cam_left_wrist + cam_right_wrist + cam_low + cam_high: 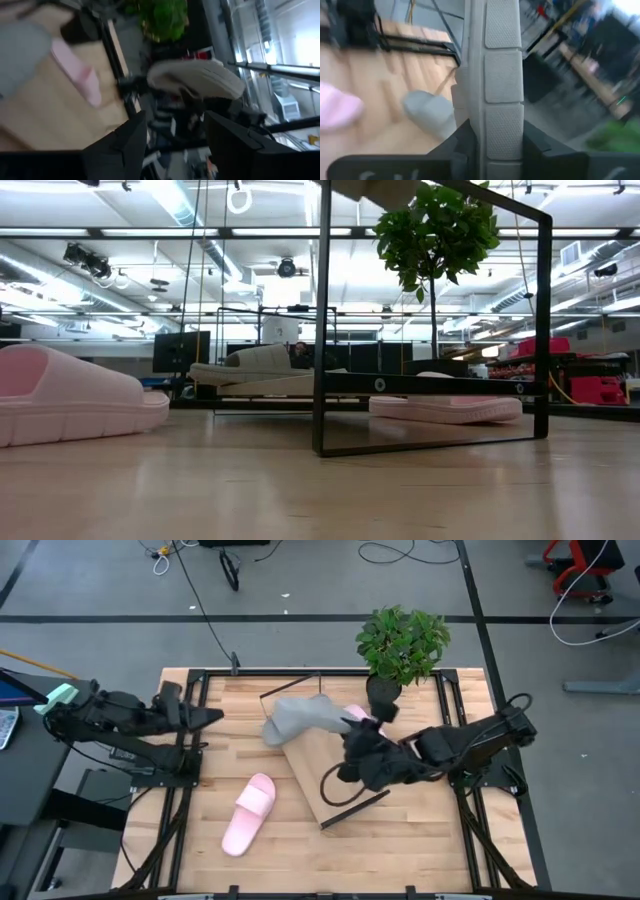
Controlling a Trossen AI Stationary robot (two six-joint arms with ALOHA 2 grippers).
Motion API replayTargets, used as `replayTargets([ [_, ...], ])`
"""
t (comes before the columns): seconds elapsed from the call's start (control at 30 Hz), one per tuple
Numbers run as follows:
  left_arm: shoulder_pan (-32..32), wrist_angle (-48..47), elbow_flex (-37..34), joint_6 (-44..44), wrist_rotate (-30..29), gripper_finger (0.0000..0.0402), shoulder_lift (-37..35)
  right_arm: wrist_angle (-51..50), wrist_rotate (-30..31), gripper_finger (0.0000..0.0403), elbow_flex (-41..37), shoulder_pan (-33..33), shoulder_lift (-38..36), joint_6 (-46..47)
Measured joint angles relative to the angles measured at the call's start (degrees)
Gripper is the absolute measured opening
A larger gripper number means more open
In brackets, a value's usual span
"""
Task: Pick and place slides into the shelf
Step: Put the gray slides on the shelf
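My right gripper (362,758) hangs high over the slanting light-wood shelf (312,768), shut on a grey slide (503,75). The gripper hides only part of that slide from above. Its pale underside shows in the left wrist view (195,80) and at the low view's top edge (372,188). A second grey slide (298,718) lies sole-down on the shelf's far end. One pink slide (358,716) lies by the plant pot. The other pink slide (250,812) lies on the tabletop near the left. My left gripper (212,716) waits open at the table's left edge. My right gripper pinches the grey slide across its thickness, one finger (462,147) on each side, with the textured rim (503,125) facing the wrist camera. The slide is lifted clear of shelf and table and sticks out forward from the fingers, as the left wrist view shows.
A potted plant (402,645) stands at the table's far right, close behind the shelf. The shelf's thin black end frames (430,330) stand upright at both ends. Bare tabletop (400,850) lies near the front right. Cables and equipment lie on the floor beyond the table.
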Motion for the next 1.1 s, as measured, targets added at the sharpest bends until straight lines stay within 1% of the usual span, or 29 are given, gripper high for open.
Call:
replayTargets([
  [0.07,0.0,0.0,0.0,2.1,-2.6,0.0193,-0.2,-0.7,0.0,0.0087,0.0,1.6,-0.1,7.8],
  [0.17,0.0,-0.1,0.0,5.0,-6.1,0.0187,0.0,-0.7,1.5,0.0086,0.0,4.3,0.2,16.0],
  [0.27,0.0,-0.1,0.0,6.8,-9.2,0.0182,1.0,-0.8,5.9,0.0088,0.0,6.8,0.2,25.1],
  [0.37,0.0,-0.1,0.0,7.5,-11.5,0.0181,2.7,-0.9,12.7,0.0088,0.0,8.7,0.2,34.5],
  [0.5,0.0,0.1,0.0,7.5,-12.8,0.0185,6.0,-1.2,22.3,0.0087,0.0,10.9,0.2,44.5],
  [0.6,0.0,0.9,0.0,6.2,-12.9,0.0187,8.3,-2.0,27.6,0.0092,-0.4,11.9,0.2,53.0],
  [0.67,-0.2,1.7,0.0,6.1,-12.9,0.0186,10.0,-2.2,30.9,0.0093,-2.2,12.2,0.2,59.6],
  [0.7,-0.4,2.2,0.0,6.5,-12.9,0.0185,10.6,-2.3,31.7,0.0093,-3.2,12.4,0.3,63.8],
  [0.8,-1.5,3.4,0.0,9.9,-13.1,0.018,12.4,-1.2,31.9,0.0089,-6.8,12.2,0.3,76.7],
  [0.87,-2.5,3.8,0.0,13.4,-13.4,0.0178,13.1,2.3,32.0,0.0088,-10.8,12.0,0.3,83.6],
  [0.93,-3.7,3.6,0.0,17.7,-13.4,0.0176,13.2,7.2,31.6,0.0088,-14.8,11.5,0.4,87.8],
  [1.0,-5.4,3.6,0.0,23.4,-13.5,0.0177,13.1,14.1,31.6,0.0089,-18.0,10.8,0.4,89.1],
  [1.1,-8.1,3.6,0.0,31.4,-13.8,0.0178,13.0,27.9,32.0,0.0089,-22.7,8.8,0.5,87.8],
])
